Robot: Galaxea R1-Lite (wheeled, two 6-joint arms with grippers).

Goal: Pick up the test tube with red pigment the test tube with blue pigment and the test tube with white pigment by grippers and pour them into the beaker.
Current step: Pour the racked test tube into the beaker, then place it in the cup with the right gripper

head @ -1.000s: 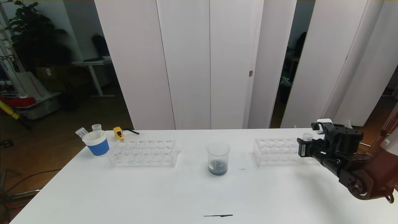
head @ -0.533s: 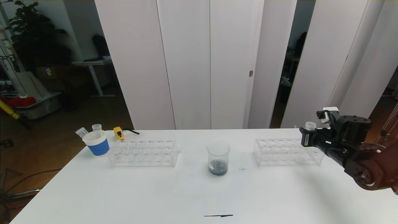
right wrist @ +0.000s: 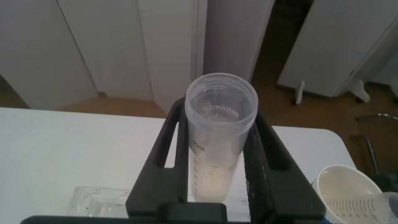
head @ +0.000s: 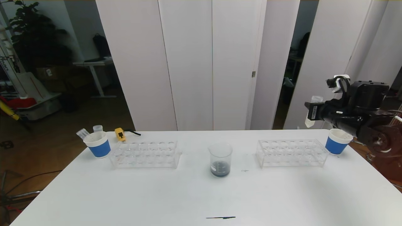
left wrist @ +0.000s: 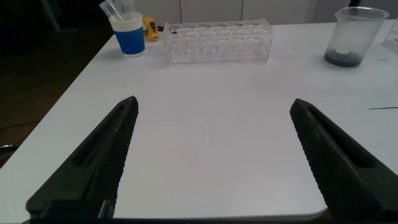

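While the left gripper [left wrist: 211, 155] hangs low over the near edge of the white table [head: 176, 194], its two black fingers [left wrist: 99, 162] are spread wide apart with nothing between them. A thin dark streak [head: 220, 217] lies on the table close to the near edge.

Farther in, the beaker [head: 220, 159] stands upright in the middle of the table, with a little dark blue liquid in its bottom. A clear rack [head: 145, 154] sits to its left and a second clear rack [head: 291, 153] sits to its right. Their holes look empty.

Beside the left rack stands a blue paper cup [head: 98, 144] with a clear tube [head: 82, 133] leaning in it. A small yellow thing [head: 119, 134] lies just behind the left rack. Another blue cup [head: 336, 141] stands just past the right rack's outer end.

Up in the air above that right side, the right gripper [head: 311, 112] is squeezed tight on the test tube with white pigment [right wrist: 219, 134]. The tube stands nearly upright with its open mouth on top, and a bit of pale cloudy liquid sits at its bottom. It is held high above the table, well apart from the beaker.

Behind the table stand tall white panels [head: 188, 62].
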